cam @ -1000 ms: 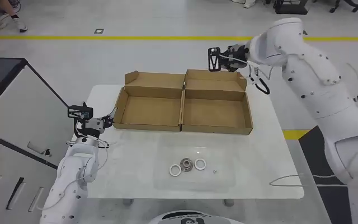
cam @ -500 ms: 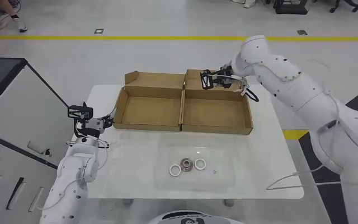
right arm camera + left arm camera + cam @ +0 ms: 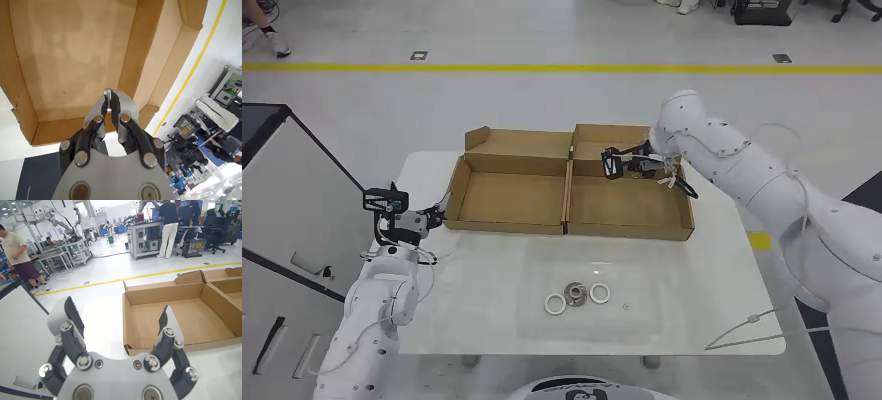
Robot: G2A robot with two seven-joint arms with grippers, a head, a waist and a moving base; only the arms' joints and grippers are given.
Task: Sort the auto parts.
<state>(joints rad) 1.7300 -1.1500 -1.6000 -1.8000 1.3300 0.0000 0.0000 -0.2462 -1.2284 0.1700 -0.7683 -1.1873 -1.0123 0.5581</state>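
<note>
White table (image 3: 492,270): R hand (image 3: 109,95) grips bolt (image 3: 108,101) over box (image 3: 632,205), L hand (image 3: 117,304) open

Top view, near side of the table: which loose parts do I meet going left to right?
white ring → metal part → second white ring → tiny piece, too small to identify.

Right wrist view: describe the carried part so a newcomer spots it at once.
On the white table sit two brown cardboard trays; the right gripper hangs above the right one. Its black pads clamp a small silver hex-head bolt, threaded, unlike the white rings.
</note>
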